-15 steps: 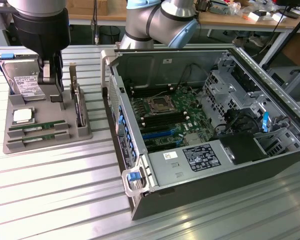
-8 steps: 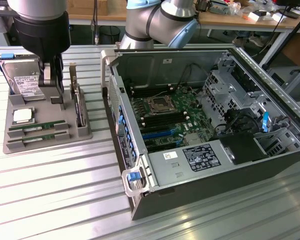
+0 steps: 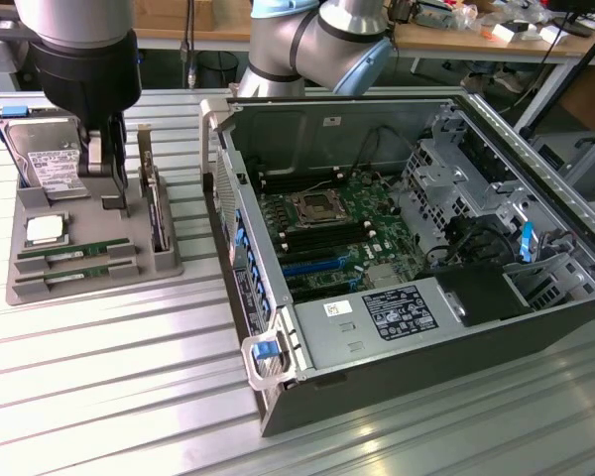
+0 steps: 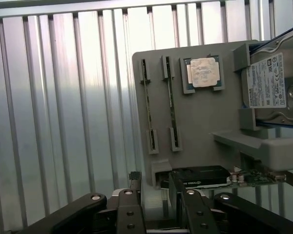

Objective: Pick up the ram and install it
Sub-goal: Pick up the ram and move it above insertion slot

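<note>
Exterior view's left: the gripper [image 3: 112, 188] hangs partly open and empty above the grey tray [image 3: 91, 228], whose slots stand each ram [image 3: 74, 254] on edge, presumably for pinching.

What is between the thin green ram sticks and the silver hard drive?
A square silver processor chip lies between the thin green ram sticks and the silver hard drive, in the grey tray; the exterior and wrist views both show it.
</note>
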Controlling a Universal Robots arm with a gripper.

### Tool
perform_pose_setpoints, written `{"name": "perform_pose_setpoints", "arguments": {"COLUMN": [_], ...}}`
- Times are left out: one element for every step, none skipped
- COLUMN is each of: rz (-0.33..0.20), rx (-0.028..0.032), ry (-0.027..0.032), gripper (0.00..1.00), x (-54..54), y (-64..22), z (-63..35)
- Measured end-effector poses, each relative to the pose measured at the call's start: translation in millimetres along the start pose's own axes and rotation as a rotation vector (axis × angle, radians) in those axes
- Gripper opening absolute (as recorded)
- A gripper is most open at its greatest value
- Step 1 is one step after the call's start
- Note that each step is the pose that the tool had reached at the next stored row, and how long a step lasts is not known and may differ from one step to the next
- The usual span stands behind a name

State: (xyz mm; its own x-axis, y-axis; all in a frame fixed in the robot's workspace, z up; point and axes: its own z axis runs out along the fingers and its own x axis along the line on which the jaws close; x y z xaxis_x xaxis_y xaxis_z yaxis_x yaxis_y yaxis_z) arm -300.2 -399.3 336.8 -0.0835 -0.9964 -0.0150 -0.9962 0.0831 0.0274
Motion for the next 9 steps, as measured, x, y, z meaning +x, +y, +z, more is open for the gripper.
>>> {"name": "perform_pose_setpoints", "arguments": {"rz": [0.000,0.000,0.000,0.000,0.000,0.000,0.000,0.000,0.000], "rx": [0.0000,0.0000,0.0000,0.0000,0.0000,0.0000,0.0000,0.0001,0.0000], "ry": [0.0000,0.0000,0.0000,0.0000,0.0000,0.0000,0.0001,0.0000,0.0000], "gripper": [0.36,0.36,0.36,0.36,0.36,0.36,0.36,0.36,0.36], "x": [0.0,0.0,0.1,0.1,0.1,0.1,0.1,0.1,0.1], "y": [0.0,0.0,-0.1,-0.1,-0.1,-0.1,-0.1,-0.2,-0.2], "z": [0.6,1.2,1.9,2.7,3.3,4.0,4.5,5.3,6.3]}}
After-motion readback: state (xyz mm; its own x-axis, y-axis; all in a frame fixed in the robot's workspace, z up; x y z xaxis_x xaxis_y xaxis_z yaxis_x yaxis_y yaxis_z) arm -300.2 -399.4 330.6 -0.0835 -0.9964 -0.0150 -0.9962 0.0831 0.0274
